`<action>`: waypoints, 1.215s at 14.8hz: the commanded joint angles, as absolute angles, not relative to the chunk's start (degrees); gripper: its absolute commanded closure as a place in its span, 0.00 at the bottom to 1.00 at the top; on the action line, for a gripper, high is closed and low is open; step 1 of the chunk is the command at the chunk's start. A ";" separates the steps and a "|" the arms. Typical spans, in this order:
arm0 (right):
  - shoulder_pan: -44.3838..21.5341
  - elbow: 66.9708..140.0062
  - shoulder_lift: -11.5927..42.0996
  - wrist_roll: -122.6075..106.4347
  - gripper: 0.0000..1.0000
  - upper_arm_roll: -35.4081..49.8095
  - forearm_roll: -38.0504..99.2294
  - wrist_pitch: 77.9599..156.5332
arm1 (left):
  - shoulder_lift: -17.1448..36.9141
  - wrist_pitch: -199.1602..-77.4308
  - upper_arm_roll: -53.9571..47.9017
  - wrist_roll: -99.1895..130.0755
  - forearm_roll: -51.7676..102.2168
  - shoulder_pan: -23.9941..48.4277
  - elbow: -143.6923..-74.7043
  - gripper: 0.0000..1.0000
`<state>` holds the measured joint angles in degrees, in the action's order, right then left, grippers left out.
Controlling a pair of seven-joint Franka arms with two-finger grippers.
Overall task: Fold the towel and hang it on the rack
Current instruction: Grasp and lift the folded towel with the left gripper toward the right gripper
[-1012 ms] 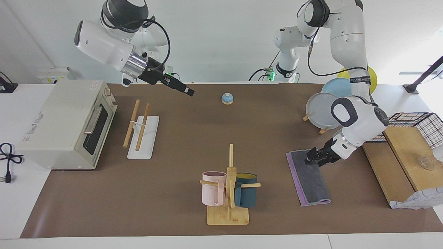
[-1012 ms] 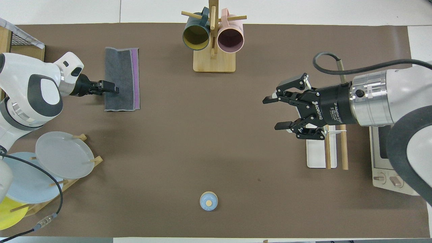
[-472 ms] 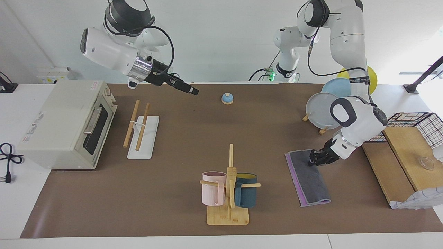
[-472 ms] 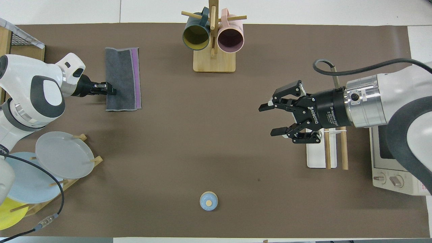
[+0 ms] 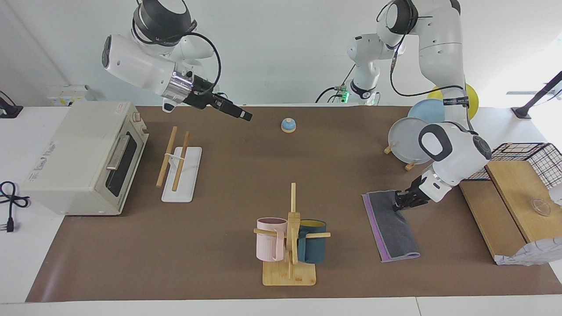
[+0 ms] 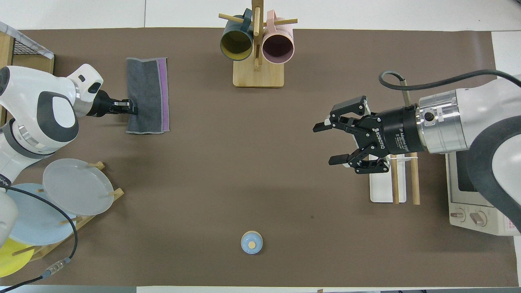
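Observation:
The towel (image 5: 391,226) (image 6: 145,95) lies folded into a long strip toward the left arm's end of the table, grey face up with a purple band along one long side. My left gripper (image 5: 398,202) (image 6: 131,108) is low at the strip's long edge on the left arm's side, shut on that edge. The rack (image 5: 177,160) (image 6: 414,179), two light-wood rods on a white base, stands toward the right arm's end beside the oven. My right gripper (image 5: 246,116) (image 6: 325,145) hangs open and empty, raised over the mat beside the rack.
A toaster oven (image 5: 83,158) stands at the right arm's end. A mug tree (image 5: 290,237) with two cups is mid-table, farther from the robots. A small blue bell (image 5: 288,125) sits nearer them. Plates on a wooden stand (image 5: 406,140), a wooden board (image 5: 509,202) and a wire basket (image 5: 538,160) crowd the left arm's end.
My left gripper has closed on the towel's edge. The right arm shifted a little away from the oven, its fingers a touch wider.

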<state>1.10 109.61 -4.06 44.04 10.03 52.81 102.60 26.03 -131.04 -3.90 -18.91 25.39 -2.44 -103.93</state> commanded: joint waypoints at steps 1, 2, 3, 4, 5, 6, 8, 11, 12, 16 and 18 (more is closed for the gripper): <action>1.49 110.04 -4.75 44.21 0.17 10.20 53.88 102.13 | 25.84 -128.34 -3.60 -14.62 26.46 -1.85 -101.09 1.00; 1.41 110.04 -4.75 44.21 0.17 10.20 53.88 102.13 | 25.67 -125.62 -3.60 -10.94 26.19 -1.67 -99.07 1.00; 1.41 110.04 -4.75 44.30 0.17 10.20 53.88 102.13 | 25.49 -122.90 -3.78 -6.29 25.84 -1.58 -96.70 1.00; 1.41 110.04 -4.75 44.30 0.14 10.20 53.88 102.13 | 24.97 -120.61 -3.78 -2.50 25.58 -1.15 -94.77 1.00; 1.41 110.04 -4.75 44.30 0.14 10.20 53.88 102.13 | 24.53 -118.50 -3.69 1.89 25.32 0.08 -93.18 1.00; 1.41 110.04 -4.75 44.30 0.14 10.20 53.79 102.13 | 23.65 -117.08 -3.78 6.81 25.31 0.78 -92.47 1.00; 1.41 110.04 -4.75 44.30 0.14 10.20 53.79 102.13 | 20.93 -115.50 -3.95 17.52 25.49 2.36 -92.37 1.00; 1.41 110.04 -4.75 44.30 0.13 10.20 53.79 102.13 | 16.45 -112.68 -4.48 36.75 26.10 5.00 -92.37 1.00; 1.41 110.04 -4.75 44.30 0.13 10.20 53.79 102.13 | 15.39 -112.24 -4.57 42.83 26.10 5.88 -92.29 1.00; 1.32 110.04 -4.75 44.38 0.13 10.28 53.53 102.13 | 10.38 -109.78 -5.01 64.89 28.46 9.31 -92.99 1.00; 0.97 110.13 -4.92 44.38 0.13 10.63 53.35 102.22 | 7.31 -108.55 -5.10 77.81 29.79 10.54 -94.65 1.00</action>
